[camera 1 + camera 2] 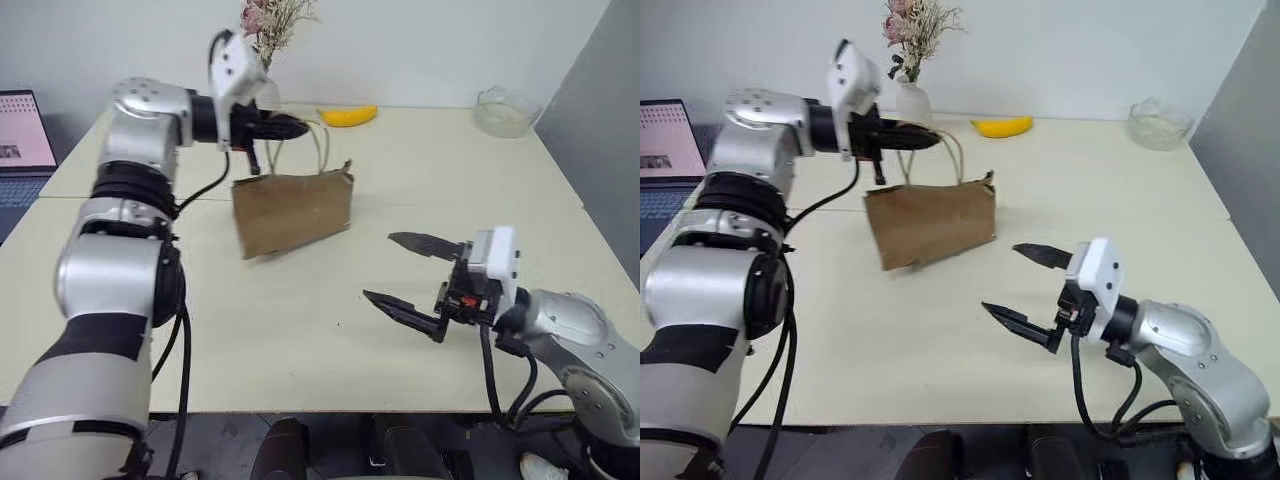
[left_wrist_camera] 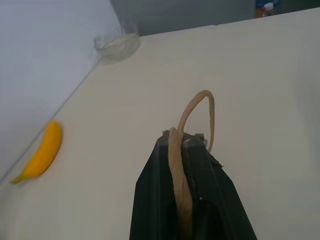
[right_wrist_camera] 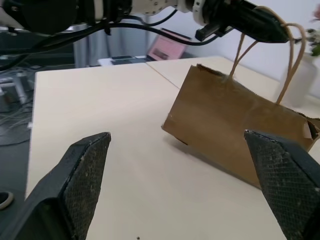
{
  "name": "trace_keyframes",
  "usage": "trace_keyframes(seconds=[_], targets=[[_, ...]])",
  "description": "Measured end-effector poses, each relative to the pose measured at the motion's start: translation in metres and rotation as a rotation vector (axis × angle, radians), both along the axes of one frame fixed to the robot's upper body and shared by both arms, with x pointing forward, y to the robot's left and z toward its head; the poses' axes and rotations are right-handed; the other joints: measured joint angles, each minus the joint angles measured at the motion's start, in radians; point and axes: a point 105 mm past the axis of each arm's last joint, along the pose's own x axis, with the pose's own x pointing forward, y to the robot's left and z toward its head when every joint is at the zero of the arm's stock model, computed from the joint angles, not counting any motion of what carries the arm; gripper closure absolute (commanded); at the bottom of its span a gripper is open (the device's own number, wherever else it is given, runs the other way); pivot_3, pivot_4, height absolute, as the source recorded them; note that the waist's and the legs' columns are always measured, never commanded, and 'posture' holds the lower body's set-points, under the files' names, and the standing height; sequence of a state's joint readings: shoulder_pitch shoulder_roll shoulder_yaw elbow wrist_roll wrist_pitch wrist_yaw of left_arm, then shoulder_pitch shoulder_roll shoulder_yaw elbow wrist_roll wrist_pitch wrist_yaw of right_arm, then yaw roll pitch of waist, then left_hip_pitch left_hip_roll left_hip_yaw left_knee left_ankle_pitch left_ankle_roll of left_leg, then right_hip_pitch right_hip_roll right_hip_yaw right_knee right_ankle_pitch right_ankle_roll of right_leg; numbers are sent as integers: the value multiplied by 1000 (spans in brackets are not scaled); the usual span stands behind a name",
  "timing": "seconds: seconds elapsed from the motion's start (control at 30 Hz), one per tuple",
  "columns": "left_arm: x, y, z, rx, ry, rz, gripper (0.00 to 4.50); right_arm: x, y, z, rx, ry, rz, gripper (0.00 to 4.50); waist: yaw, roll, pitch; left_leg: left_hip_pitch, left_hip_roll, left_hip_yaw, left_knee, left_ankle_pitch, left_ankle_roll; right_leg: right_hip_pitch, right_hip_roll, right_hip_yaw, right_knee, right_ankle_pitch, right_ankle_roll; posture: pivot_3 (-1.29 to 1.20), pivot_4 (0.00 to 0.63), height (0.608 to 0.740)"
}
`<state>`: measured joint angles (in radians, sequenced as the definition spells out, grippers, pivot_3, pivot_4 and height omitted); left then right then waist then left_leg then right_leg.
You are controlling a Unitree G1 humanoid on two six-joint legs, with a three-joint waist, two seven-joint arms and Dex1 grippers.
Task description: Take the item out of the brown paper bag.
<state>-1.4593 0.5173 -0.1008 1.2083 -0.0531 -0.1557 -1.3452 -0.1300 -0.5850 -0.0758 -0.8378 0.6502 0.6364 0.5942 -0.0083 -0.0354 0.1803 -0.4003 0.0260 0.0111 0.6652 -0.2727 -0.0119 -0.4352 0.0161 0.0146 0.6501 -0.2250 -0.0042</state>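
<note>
Left wrist view — handle (image 2: 182, 165) in left tool (image 2: 186, 142)

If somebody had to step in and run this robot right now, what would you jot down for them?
Left gripper: shut on a tan loop handle of the brown paper bag, which hangs tilted from it, one corner lifted off the table.
Right gripper: open and holding nothing, level above the table, apart from the bag on its open-mouth side.
Done: bag picked up by one handle.
Left: the item has not come into sight, so it seems still inside; get it out.
Also on the table: a banana and a glass bowl at the far edge.
</note>
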Motion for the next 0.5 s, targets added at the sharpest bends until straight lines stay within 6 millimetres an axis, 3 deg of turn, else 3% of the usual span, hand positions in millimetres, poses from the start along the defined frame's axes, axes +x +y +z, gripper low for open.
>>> trace_keyframes(seconds=[0.23, 0.5], targets=[[-3, -34, -4, 61, -49, -94, 4466, -5, -4, -2, 7, 5, -103, 0, 0, 0, 0, 0, 0, 0, 1, 0, 0, 0, 1, 0, 2, 0, 0, 0, 150, 740], [8, -38, -11, 119, -148, -14, 4466, 1, -15, -9, -4, 39, -211, 0, 1, -1, 0, 1, -1, 0, 3, 0, 0, 0, 0, 1, 5, 0, 0, 0, 150, 740]])
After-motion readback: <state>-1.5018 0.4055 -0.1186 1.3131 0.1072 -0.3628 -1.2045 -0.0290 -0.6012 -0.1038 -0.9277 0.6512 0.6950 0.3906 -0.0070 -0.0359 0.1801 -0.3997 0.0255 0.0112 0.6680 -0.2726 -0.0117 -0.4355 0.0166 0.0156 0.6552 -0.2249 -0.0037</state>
